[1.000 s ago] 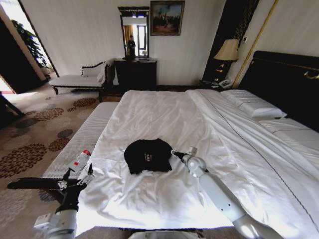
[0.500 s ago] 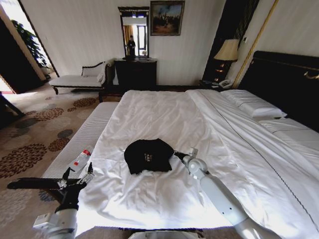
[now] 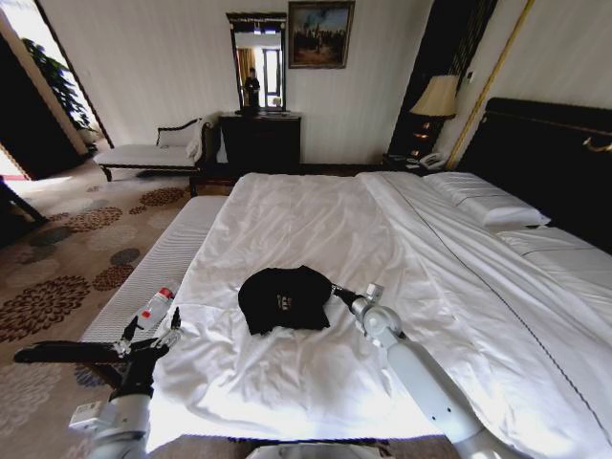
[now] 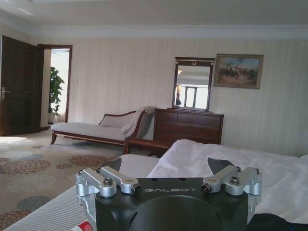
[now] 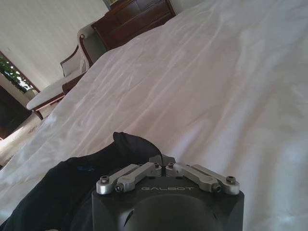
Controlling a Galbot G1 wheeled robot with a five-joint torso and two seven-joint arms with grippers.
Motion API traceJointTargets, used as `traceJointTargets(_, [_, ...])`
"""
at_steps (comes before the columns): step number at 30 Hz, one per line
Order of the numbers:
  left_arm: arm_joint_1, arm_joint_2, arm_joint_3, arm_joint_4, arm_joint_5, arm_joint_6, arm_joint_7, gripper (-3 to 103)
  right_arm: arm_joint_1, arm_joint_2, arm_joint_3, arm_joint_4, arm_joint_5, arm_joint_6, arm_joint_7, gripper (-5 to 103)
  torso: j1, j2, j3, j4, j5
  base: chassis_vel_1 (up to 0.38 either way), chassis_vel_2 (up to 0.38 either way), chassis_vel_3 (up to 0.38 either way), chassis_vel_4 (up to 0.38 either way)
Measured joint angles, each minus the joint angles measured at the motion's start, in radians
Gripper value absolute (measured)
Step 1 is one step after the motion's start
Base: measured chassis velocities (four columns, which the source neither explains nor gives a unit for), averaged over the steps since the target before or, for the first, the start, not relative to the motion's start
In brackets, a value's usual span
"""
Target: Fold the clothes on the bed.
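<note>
The clothes [image 3: 284, 298], a black T-shirt with small white lettering, lie bunched in a rounded heap near the foot of the bed [image 3: 316, 220]. My right gripper [image 3: 336, 294] is low over the sheet at the shirt's right edge. In the right wrist view its fingers [image 5: 162, 160] are drawn together where the black fabric [image 5: 86, 183] rises to meet them. My left gripper [image 3: 151, 330] hangs open beside the bed's left edge, well away from the shirt, with its fingers [image 4: 217, 165] spread wide.
A pale padded bench [image 3: 163, 268] runs along the bed's left side, with a small white, red-ended item [image 3: 156, 306] by my left gripper. Pillows [image 3: 483, 201] and the dark headboard are at the right. A chaise [image 3: 143, 153] and dresser [image 3: 260, 142] stand beyond patterned carpet.
My right gripper has shifted slightly at the shirt's right edge. The shirt keeps its shape, and the left arm has barely moved.
</note>
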Motion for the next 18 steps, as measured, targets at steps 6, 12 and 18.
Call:
traceJointTargets(6, [-0.006,0.004,0.008,0.0,0.002,0.006,-0.001,100,-0.006,0.006,0.0,-0.015,-0.012,0.0,0.008,0,0.0,0.0,0.0,0.0001,0.0003,0.0,0.0,0.0,0.0])
traceJointTargets(12, [-0.004,0.006,0.005,0.007,0.002,0.005,-0.001,100,-0.016,0.006,-0.001,-0.004,-0.012,-0.007,0.005,8,0.0,0.0,0.0,0.0,0.0001,0.0,0.0,0.0,0.0])
traceJointTargets(18, [-0.002,0.006,0.004,0.012,0.004,-0.001,-0.001,100,-0.016,0.011,-0.004,0.002,-0.01,-0.01,0.005,35,0.0,0.0,0.0,0.0,0.0001,0.0,0.0,0.0,0.0])
